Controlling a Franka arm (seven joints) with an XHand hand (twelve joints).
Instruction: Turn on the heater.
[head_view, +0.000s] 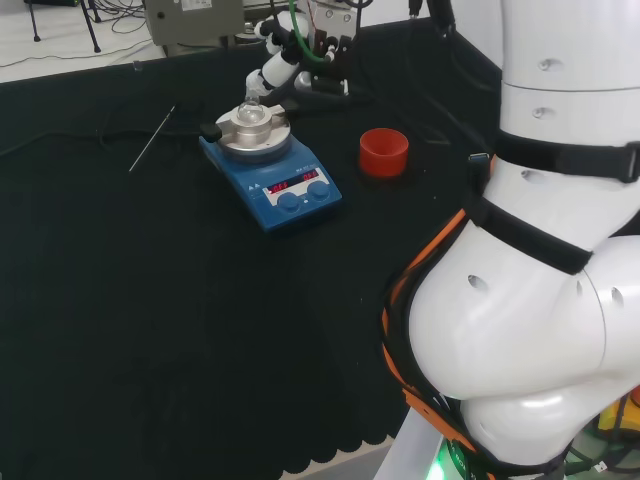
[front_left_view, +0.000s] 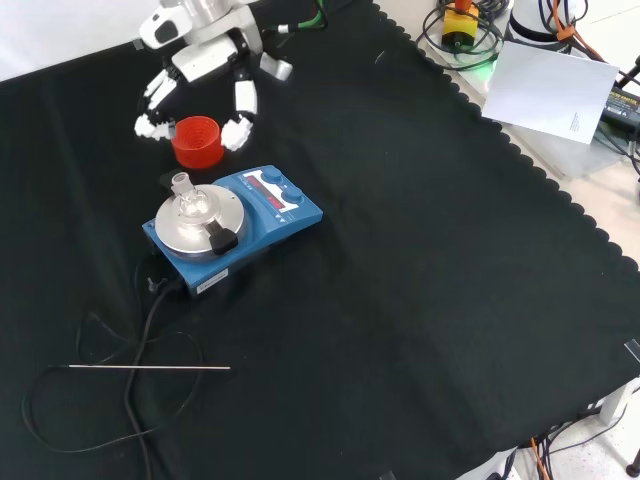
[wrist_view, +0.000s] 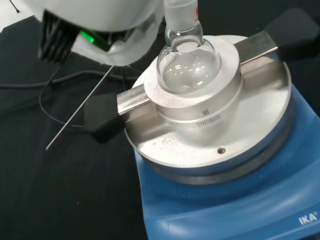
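Front view, nearest: thin metal rod (front_left_view: 148, 368) flat on the black-clothed table (front_left_view: 420, 300), amid loops of black cable (front_left_view: 130, 400). Beyond it, blue heater (front_left_view: 232, 232) with red display lit and two knobs on its front panel, carrying a silver plate and block with black handles, a clear round-bottom flask (front_left_view: 190, 204) seated upright in the block. Farthest, red ribbed ring (front_left_view: 196, 141) just behind the heater; robot hand (front_left_view: 205, 58) high above the flask, fingers spread and relaxed, gripping nothing.
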